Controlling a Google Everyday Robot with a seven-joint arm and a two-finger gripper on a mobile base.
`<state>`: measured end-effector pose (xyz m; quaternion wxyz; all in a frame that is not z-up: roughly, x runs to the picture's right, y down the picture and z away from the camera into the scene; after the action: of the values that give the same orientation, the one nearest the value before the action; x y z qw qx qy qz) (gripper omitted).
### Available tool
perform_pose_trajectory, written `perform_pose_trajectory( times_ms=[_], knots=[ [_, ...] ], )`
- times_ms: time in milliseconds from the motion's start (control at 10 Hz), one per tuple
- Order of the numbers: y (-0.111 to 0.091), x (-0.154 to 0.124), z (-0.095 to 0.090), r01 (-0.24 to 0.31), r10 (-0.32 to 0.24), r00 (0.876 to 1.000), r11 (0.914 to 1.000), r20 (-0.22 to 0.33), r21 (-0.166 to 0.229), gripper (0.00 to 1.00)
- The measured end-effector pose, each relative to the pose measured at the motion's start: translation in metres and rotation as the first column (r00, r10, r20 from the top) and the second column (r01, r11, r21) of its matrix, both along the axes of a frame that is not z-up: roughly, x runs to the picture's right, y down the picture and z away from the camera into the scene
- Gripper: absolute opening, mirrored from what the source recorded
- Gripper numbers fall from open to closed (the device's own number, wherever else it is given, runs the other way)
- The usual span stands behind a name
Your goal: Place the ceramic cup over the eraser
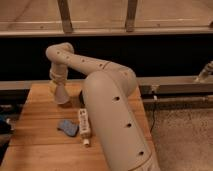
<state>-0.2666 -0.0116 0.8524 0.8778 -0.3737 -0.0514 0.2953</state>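
The ceramic cup [61, 94] is a small white tapered cup at the back left of the wooden table [40, 145]. It is turned mouth down, its wide end clear of the tabletop. My gripper [58, 84] reaches down from the arm's wrist onto the cup's narrow top end and is shut on it. The eraser is not in view; I cannot tell whether it lies under the cup.
A blue lumpy pad [67, 126] lies mid-table, with a long white bar-shaped object [84, 125] just right of it. My large arm link [112, 115] covers the table's right side. A dark ledge and rail run behind the table.
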Motion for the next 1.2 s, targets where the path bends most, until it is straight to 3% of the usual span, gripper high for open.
perform_pose_trajectory(
  times_ms=[300,600,900,1200],
  knots=[
    [-0.010,0.052,-0.012,-0.085,0.085,0.996,0.9961,-0.025,0.024,0.00],
    [-0.024,0.106,-0.043,-0.167,0.171,0.983,0.9829,-0.059,0.078,0.00],
    [-0.042,0.147,-0.075,-0.193,0.209,0.970,0.9722,-0.125,0.132,0.00],
    [-0.047,0.184,-0.100,-0.202,0.232,0.952,0.9662,-0.201,0.160,0.00]
  ],
)
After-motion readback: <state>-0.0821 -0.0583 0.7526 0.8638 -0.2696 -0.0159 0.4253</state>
